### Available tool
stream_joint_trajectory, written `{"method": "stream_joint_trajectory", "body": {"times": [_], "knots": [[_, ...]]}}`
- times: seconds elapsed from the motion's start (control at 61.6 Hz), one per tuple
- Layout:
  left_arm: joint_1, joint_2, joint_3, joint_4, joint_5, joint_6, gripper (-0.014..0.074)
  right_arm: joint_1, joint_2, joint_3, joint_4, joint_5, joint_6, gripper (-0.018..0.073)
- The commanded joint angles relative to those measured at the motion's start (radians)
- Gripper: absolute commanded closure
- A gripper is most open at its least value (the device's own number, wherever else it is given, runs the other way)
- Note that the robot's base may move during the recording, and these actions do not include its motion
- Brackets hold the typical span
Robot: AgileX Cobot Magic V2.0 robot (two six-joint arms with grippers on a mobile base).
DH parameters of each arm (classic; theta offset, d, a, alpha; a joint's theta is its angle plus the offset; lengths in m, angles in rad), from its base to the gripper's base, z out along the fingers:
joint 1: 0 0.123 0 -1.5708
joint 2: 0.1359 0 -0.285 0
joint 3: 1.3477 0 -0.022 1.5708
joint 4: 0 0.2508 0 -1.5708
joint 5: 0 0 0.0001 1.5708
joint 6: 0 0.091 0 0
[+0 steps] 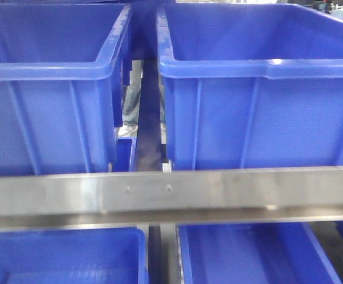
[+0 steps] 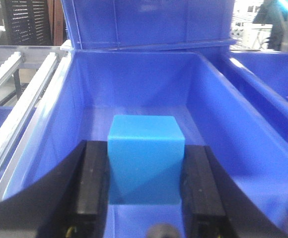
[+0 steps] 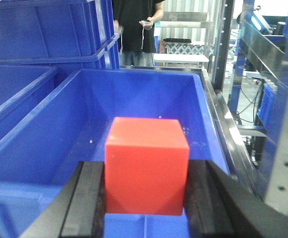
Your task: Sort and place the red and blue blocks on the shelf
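**Left gripper** (image 2: 144, 148): The jaws are standing part open, set to the width of the blue block (image 2: 145, 163). They are clamping it, with the black fingers (image 2: 92, 183) pressing against its left and right faces. The block is sitting square and upright between them, in front of the near rim of a large blue bin (image 2: 243, 134). Its underside is not touching the bin floor. Roller tracks (image 2: 15, 94) are running alongside this bin on its left.

**Right gripper** (image 3: 145, 168): The jaws are standing at a like opening and are gripping the red block (image 3: 146, 148) by its two side faces. The block is hanging level at the near end of a second blue bin (image 3: 39, 144). Whether it is inside the rim or just above it cannot be told. A person (image 3: 134, 25) is standing beyond the far wall of this bin, with the head out of frame.

**Shelf** (image 1: 41, 195), front view: The brushed steel front rail (image 1: 248, 189) is running straight across, with two small screws (image 1: 128, 189) showing near its middle. Above the rail, the upper left bin (image 1: 47, 112) and the upper right bin (image 1: 260, 112) are sitting side by side with a narrow gap between them. Two lower bins (image 1: 65, 254) are showing beneath the rail.
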Motion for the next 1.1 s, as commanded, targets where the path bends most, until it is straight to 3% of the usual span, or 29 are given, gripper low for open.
{"method": "stream_joint_trajectory", "body": {"times": [0.0, 1.087], "knots": [[-0.001, 0.009, -0.031, -0.008, -0.087, -0.002, 0.0474, -0.003, 0.009, -0.027, 0.000, -0.093, -0.009, 0.0302], [-0.001, 0.009, -0.031, -0.008, -0.087, -0.002, 0.0474, -0.003, 0.009, -0.027, 0.000, -0.093, -0.009, 0.0302]]}}
